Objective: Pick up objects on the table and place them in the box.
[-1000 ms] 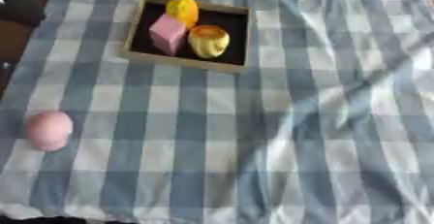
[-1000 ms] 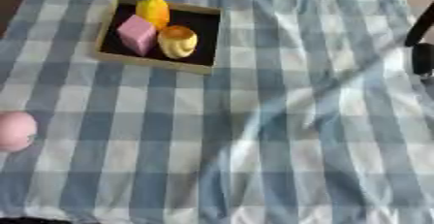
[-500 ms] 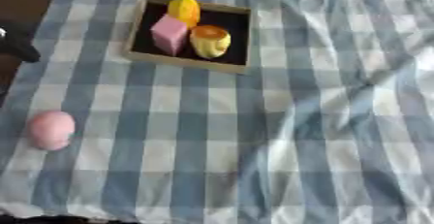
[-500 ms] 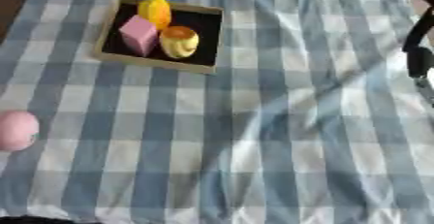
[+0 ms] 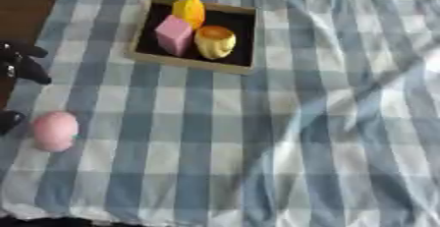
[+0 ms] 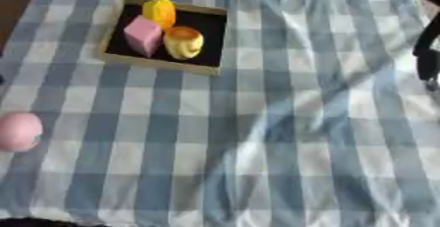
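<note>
A shallow wooden box (image 5: 188, 64) with a black floor sits at the back left of the checked cloth. Inside it lie an orange-yellow piece (image 5: 189, 10), a pink block (image 5: 174, 35) and a yellow cup-shaped piece (image 5: 215, 42). A pink egg-shaped object (image 5: 54, 130) lies alone on the cloth near the left edge. My black left hand (image 5: 23, 63) reaches in at the left edge just above and beside the egg, open and holding nothing. My right hand (image 6: 426, 49) shows as a dark shape at the right edge, far from the objects.
The blue-and-white checked cloth (image 5: 284, 137) is rumpled, with ridges running across its right half. Bare brown table (image 5: 26, 5) shows at the upper left. The cloth's front edge lies along the bottom of the view.
My left hand has come further in at the left edge and down towards the pink egg. The egg, the box and the right hand have stayed put.
</note>
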`<action>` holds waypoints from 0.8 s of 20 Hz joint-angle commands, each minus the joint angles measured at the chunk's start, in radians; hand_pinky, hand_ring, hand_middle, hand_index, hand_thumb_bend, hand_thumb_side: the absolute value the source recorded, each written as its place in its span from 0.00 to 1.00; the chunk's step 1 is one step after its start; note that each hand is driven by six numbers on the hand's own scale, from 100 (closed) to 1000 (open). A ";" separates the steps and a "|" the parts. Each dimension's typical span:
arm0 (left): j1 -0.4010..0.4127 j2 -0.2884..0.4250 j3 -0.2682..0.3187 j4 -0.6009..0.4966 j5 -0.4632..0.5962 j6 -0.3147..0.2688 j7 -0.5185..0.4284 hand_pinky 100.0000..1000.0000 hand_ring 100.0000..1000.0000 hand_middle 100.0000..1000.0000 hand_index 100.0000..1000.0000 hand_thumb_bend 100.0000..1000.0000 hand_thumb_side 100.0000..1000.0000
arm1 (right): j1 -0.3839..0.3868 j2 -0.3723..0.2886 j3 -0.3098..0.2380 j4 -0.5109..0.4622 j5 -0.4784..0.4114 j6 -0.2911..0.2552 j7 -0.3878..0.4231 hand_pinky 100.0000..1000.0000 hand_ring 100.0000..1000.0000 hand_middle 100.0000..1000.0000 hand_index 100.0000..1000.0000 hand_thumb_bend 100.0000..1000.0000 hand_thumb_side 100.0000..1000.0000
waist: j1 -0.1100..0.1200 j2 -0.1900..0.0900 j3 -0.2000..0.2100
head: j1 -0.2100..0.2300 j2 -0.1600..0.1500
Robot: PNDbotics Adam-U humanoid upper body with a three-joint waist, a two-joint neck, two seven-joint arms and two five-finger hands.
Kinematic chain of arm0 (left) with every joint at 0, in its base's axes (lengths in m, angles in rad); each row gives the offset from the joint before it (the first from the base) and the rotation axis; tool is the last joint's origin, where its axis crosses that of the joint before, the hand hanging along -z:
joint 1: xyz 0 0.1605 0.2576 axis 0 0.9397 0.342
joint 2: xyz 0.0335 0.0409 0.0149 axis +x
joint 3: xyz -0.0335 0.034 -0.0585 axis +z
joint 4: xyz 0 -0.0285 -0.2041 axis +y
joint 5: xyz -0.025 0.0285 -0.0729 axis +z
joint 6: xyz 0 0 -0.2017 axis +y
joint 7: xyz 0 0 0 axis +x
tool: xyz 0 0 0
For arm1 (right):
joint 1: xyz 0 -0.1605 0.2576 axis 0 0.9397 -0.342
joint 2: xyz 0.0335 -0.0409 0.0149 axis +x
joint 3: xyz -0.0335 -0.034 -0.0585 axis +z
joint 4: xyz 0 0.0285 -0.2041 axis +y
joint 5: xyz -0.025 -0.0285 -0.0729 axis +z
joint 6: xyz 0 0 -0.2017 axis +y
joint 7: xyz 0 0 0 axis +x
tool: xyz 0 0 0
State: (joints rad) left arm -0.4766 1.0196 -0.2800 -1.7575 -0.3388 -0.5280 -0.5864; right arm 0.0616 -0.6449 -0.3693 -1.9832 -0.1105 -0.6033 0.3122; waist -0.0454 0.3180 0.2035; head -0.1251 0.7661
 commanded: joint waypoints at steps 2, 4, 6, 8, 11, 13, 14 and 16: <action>0.010 0.021 -0.006 0.006 -0.030 -0.170 -0.196 0.93 0.98 0.74 0.89 0.11 0.63 | -0.005 -0.013 -0.011 -0.017 -0.002 0.013 0.008 1.00 1.00 0.34 0.96 0.00 0.41 | 0.018 -0.032 -0.002 | 0.004 0.004; 0.023 0.024 -0.011 0.008 -0.037 -0.170 -0.205 0.94 0.98 0.74 0.90 0.13 0.61 | -0.003 -0.011 -0.012 -0.017 -0.001 0.020 0.011 1.00 1.00 0.33 0.96 0.00 0.41 | 0.020 -0.032 -0.002 | 0.004 0.004; 0.033 0.028 -0.008 0.008 -0.051 -0.170 -0.206 0.94 0.96 0.75 0.90 0.21 0.59 | -0.003 -0.009 -0.012 -0.017 0.000 0.028 0.016 1.00 1.00 0.33 0.96 0.00 0.41 | 0.021 -0.032 -0.001 | 0.004 0.004; 0.040 0.028 -0.003 0.008 -0.077 -0.173 -0.197 0.95 0.95 0.76 0.91 0.25 0.56 | -0.003 -0.006 -0.012 -0.017 0.000 0.035 0.020 1.00 1.00 0.33 0.96 0.00 0.41 | 0.023 -0.032 -0.001 | 0.004 0.004; 0.046 0.023 0.003 0.014 -0.130 -0.174 -0.171 0.96 0.92 0.77 0.91 0.39 0.43 | -0.003 -0.002 -0.011 -0.017 0.001 0.042 0.027 1.00 1.00 0.33 0.95 0.00 0.41 | 0.024 -0.032 -0.001 | 0.006 0.004; 0.048 0.014 0.004 0.025 -0.173 -0.172 -0.145 0.95 0.90 0.77 0.91 0.44 0.33 | -0.004 0.000 -0.010 -0.017 0.001 0.047 0.032 1.00 1.00 0.32 0.95 0.00 0.41 | 0.024 -0.032 -0.003 | 0.008 0.004; 0.049 0.009 0.003 0.033 -0.191 -0.169 -0.133 0.95 0.90 0.77 0.91 0.46 0.28 | -0.005 0.001 -0.009 -0.017 0.000 0.048 0.035 1.00 1.00 0.32 0.94 0.00 0.41 | 0.024 -0.033 -0.004 | 0.009 0.004; 0.048 -0.003 -0.001 0.054 -0.217 -0.163 -0.111 0.95 0.89 0.77 0.92 0.44 0.27 | -0.006 0.004 -0.008 -0.017 0.000 0.053 0.040 1.00 1.00 0.32 0.94 0.00 0.41 | 0.024 -0.033 -0.006 | 0.010 0.004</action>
State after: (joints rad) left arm -0.4219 0.9981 -0.2933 -1.7076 -0.5373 -0.5474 -0.5670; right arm 0.0613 -0.6246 -0.3692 -1.9832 -0.1105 -0.5544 0.3507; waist -0.0389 0.3180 0.1983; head -0.1175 0.7661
